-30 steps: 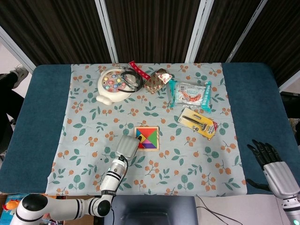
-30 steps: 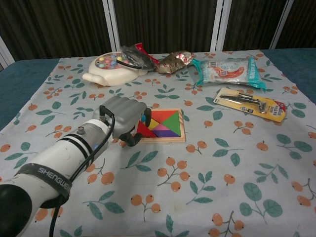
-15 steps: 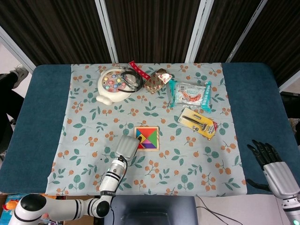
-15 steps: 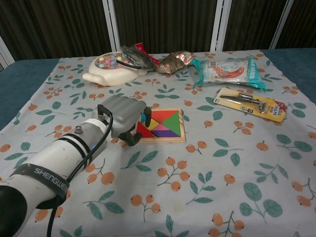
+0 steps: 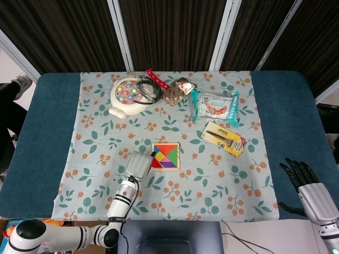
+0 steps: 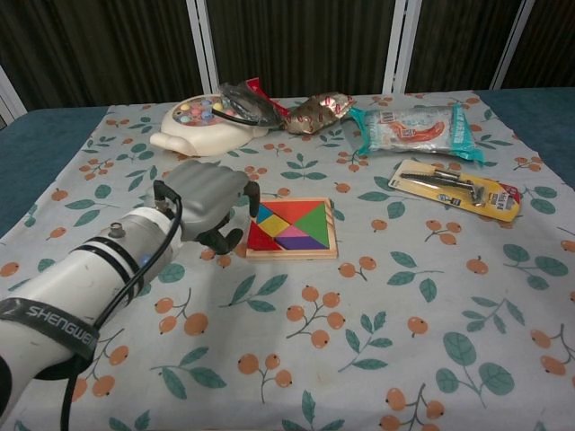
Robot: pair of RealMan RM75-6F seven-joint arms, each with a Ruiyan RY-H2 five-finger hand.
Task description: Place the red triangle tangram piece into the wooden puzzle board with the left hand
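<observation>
The wooden puzzle board [image 5: 178,156] [image 6: 332,230] lies at the middle of the floral cloth, filled with coloured tangram pieces. The red triangle [image 5: 157,162] [image 6: 260,237] lies askew over the board's left rim, near the near-left corner. My left hand [image 5: 137,165] [image 6: 208,199] hovers just left of the board, palm down and fingers loosely bent, with nothing between them. One finger is right at the board's left edge. My right hand [image 5: 307,182] hovers at the table's near right edge with its fingers spread, holding nothing. The chest view does not show it.
At the back of the cloth are a white toy with coloured beads [image 5: 130,94] [image 6: 202,123], a shiny snack bag [image 5: 176,90] and a clear packet [image 5: 214,106] [image 6: 413,127]. A yellow blister card with a tool [image 5: 223,138] [image 6: 454,189] lies right of the board.
My left hand has drawn back to the left, off the board's corner. The red triangle it covered now shows on the board. The right hand has not moved.
</observation>
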